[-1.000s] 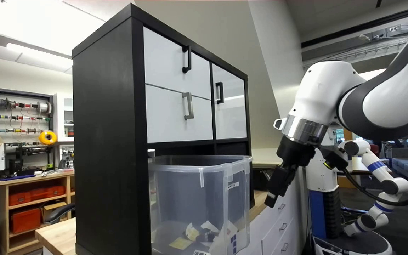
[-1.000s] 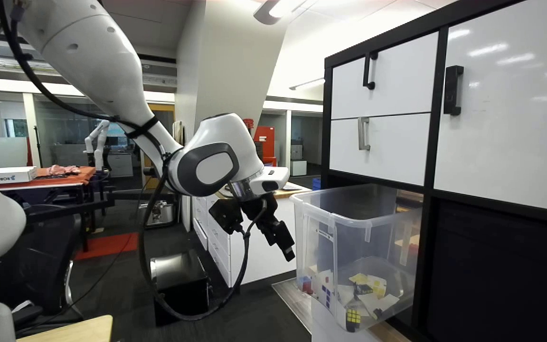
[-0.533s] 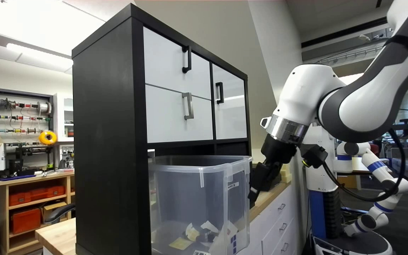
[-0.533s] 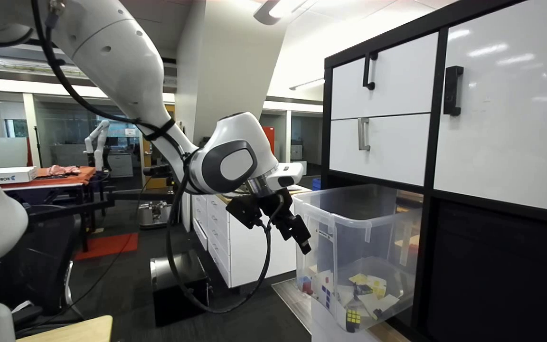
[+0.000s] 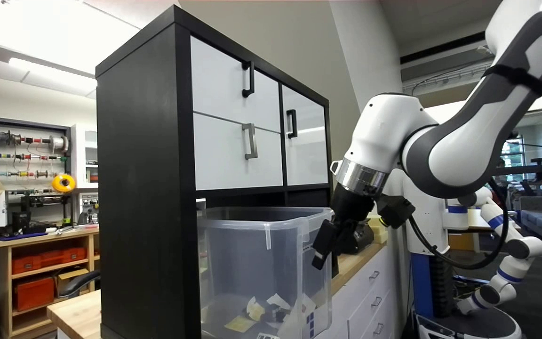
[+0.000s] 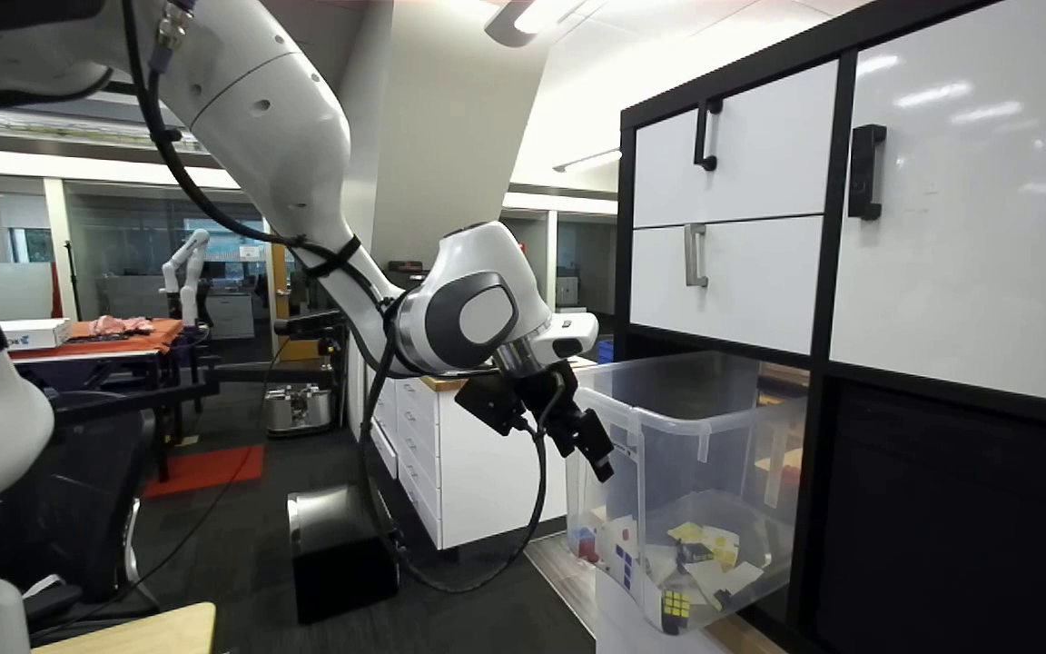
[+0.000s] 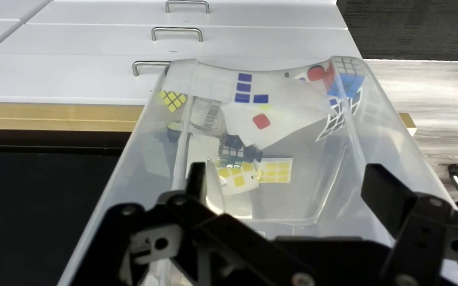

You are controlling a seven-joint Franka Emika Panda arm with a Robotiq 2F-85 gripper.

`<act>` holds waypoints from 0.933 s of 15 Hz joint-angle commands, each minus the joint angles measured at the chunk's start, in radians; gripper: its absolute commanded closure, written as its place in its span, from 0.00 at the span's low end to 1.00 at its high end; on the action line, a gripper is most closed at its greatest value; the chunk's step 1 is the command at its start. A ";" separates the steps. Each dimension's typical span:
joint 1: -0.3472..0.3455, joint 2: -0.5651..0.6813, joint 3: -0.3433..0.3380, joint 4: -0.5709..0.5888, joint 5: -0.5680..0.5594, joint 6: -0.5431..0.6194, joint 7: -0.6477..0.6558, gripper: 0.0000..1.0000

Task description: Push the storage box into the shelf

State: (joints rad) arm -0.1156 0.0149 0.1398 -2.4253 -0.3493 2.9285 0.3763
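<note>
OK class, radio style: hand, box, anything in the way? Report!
Hand open, contact with box unclear. Box jutting out of shelf. Blockage deeper inside: can't tell.

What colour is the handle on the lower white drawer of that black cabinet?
Metallic grey; the handle shows best in an exterior view.

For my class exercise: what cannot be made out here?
Drawer contents, in both exterior views: behind drawer fronts.
Barcode, wrist view: too small to read.
Shelf bottom, in both exterior views: partly cut by lower edge.
Whether gripper touches storage box, in both exterior views: overlap hides any gap.
</note>
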 commanded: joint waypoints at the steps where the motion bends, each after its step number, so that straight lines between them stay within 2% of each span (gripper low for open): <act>1: 0.005 0.061 -0.004 0.077 -0.062 0.001 0.065 0.00; 14: 0.042 0.230 -0.027 0.300 -0.113 -0.030 0.121 0.00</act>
State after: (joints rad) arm -0.0996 0.1983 0.1334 -2.2067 -0.4250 2.9242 0.4551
